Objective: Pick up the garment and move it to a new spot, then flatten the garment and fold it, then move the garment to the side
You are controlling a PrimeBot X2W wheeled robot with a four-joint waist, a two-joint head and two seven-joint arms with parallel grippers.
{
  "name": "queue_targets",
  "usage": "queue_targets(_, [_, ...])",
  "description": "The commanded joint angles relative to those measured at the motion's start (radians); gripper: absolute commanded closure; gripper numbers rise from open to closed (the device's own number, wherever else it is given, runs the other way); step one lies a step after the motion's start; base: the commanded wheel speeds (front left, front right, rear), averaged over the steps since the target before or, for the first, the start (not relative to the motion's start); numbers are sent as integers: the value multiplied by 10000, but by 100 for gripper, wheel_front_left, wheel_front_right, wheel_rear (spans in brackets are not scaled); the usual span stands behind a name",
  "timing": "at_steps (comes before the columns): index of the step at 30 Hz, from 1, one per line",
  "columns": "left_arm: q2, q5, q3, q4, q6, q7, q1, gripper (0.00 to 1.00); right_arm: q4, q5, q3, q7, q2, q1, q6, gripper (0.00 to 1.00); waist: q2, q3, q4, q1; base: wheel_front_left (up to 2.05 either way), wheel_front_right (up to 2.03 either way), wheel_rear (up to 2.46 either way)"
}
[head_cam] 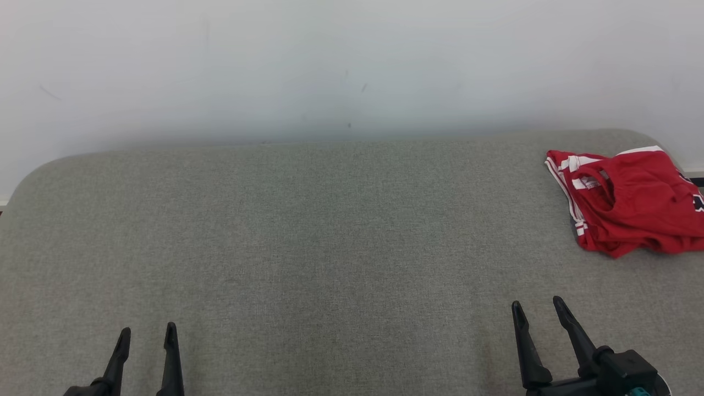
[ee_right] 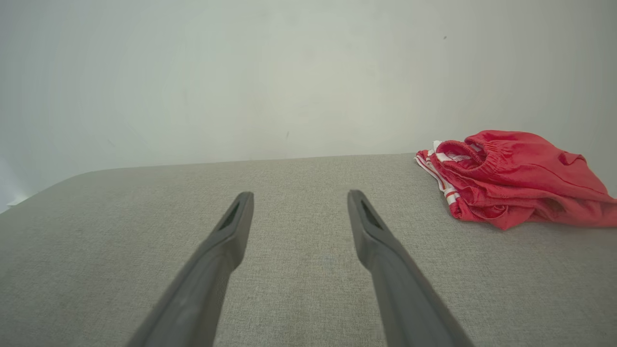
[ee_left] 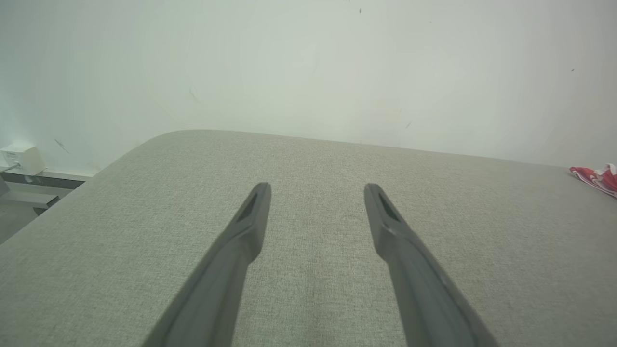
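The garment (head_cam: pixel 632 201), red with white side stripes, lies bunched in a loose heap at the far right of the grey fabric surface (head_cam: pixel 330 236), running past the head view's right edge. In the right wrist view the garment (ee_right: pixel 511 180) sits ahead and to the right of my fingers. A small corner of the garment (ee_left: pixel 597 179) shows at the right edge of the left wrist view. My right gripper (head_cam: pixel 536 305) hovers open at the lower right, well short of the cloth. At the lower left my left gripper (head_cam: pixel 147 333) is open too, holding nothing.
A pale wall (head_cam: pixel 330 66) rises straight behind the surface. The surface's far corners are rounded. Past its left edge, the left wrist view shows a small white box (ee_left: pixel 21 156) on a ledge by the wall.
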Motion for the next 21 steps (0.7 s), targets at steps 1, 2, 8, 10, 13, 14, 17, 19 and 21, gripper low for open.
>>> queue_targets(1, [22, 50, 39, 28, -5, -1, 15, 0, 13, -63, -41, -61, 46, 4, -32, 0, 0, 19, -13, 1, 0, 0, 0])
queue_targets(2, [23, 73, 48, 29, 12, 0, 15, 0, 14, -72, -43, -69, 55, 13, -32, 0, 0, 28, -21, 1, 0, 0, 0])
queue_targets(8, [-33, 93, 31, 168, 86, 4, 10, 100, 148, -1, -20, -23, 50, 59, 0, 100, 0, 67, -35, 1, 0, 0, 0])
queue_targets(10, [-81, 98, 17, 357, 86, 12, 53, 100, 332, 4, 0, -17, 56, 159, 0, 100, 0, 67, -35, 1, 0, 0, 0])
queue_targets(13, [-98, -320, 96, 519, 76, 194, -48, 100, 375, 460, -24, 63, 61, 190, 0, 100, 0, 67, -35, 1, 0, 0, 0])
queue_targets(14, [-97, -524, 112, 538, 71, 264, -83, 100, 374, 673, -42, 106, 58, 171, -1, 100, 0, 68, -35, 1, 0, 0, 0])
queue_targets(17, [-94, -1140, 114, 547, 57, 428, -149, 100, 383, 1292, -96, 234, 48, 103, -1, 100, 0, 68, -35, 1, 0, 0, 0])
queue_targets(19, [-93, -1542, 98, 535, 48, 516, -176, 100, 392, 1689, -131, 316, 43, 57, -2, 100, 0, 69, -36, 1, 0, 0, 0])
queue_targets(21, [-91, -1930, 78, 521, 38, 597, -202, 100, 400, 2074, -165, 396, 40, 13, -2, 100, 0, 69, -36, 1, 0, 0, 0])
